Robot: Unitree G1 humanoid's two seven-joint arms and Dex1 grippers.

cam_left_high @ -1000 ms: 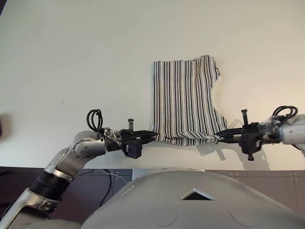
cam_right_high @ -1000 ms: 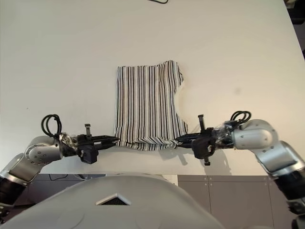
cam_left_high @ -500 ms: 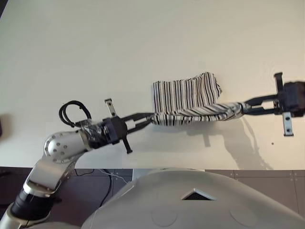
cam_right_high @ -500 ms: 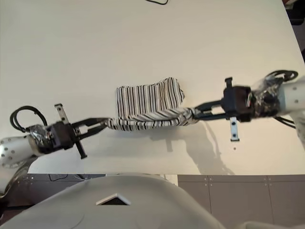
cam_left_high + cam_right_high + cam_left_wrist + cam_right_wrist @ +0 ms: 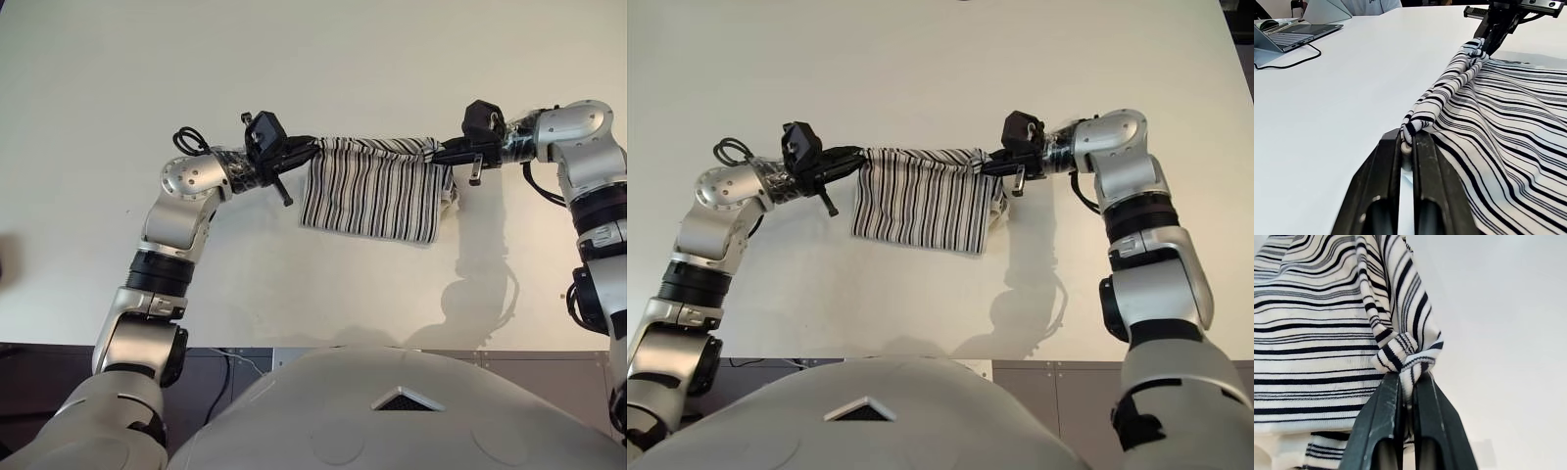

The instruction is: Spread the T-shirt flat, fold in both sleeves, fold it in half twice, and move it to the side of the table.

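Note:
The black-and-white striped T-shirt lies folded on the white table, its far edge stretched taut between both grippers. My left gripper is shut on the shirt's left far corner, seen bunched between its fingers in the left wrist view. My right gripper is shut on the right far corner, a knot of striped cloth pinched at its tips. The near part of the shirt rests on the table; a bit of fabric pokes out at the right side.
An open laptop with a black cable sits far off on the table, seen from the left wrist. The table's front edge runs close to me. Bare table surrounds the shirt.
Both grippers carried the shirt's near edge up and over to the far side, folding the shirt in half; the arms went from low near the table's front edge to raised far back.

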